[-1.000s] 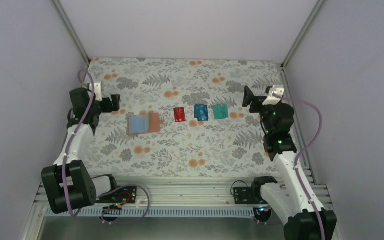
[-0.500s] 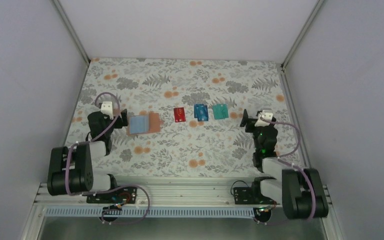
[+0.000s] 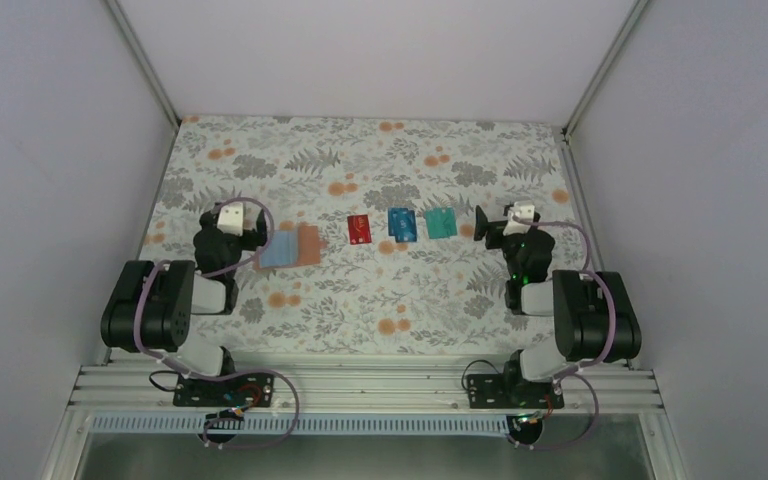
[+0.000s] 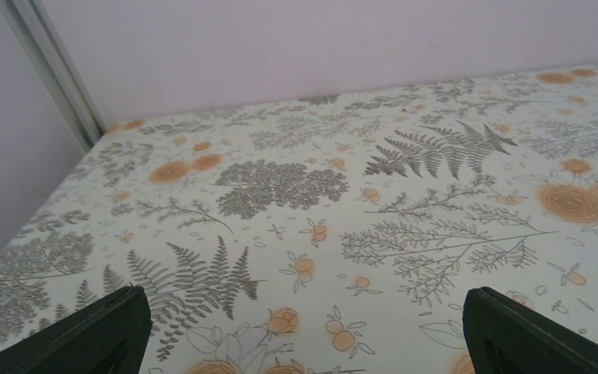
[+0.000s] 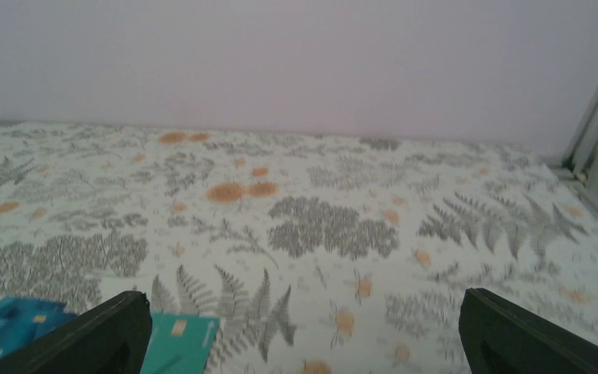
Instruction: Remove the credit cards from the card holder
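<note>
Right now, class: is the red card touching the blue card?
Apart. The top external view shows the red card and the blue card lying side by side, with a strip of patterned tablecloth plainly visible between them.

Floral-patterned table [image 3: 360, 290], pale walls [image 3: 380, 50]

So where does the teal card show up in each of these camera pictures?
Top view: the teal card is the rightmost in the row at mid-table.
Left wrist: not in it; only the patterned cloth shows.
Right wrist: at the bottom edge, left of centre, partly cut off.
Shared landmark: the blue card lies just left of it in both the top and right wrist views.
</note>
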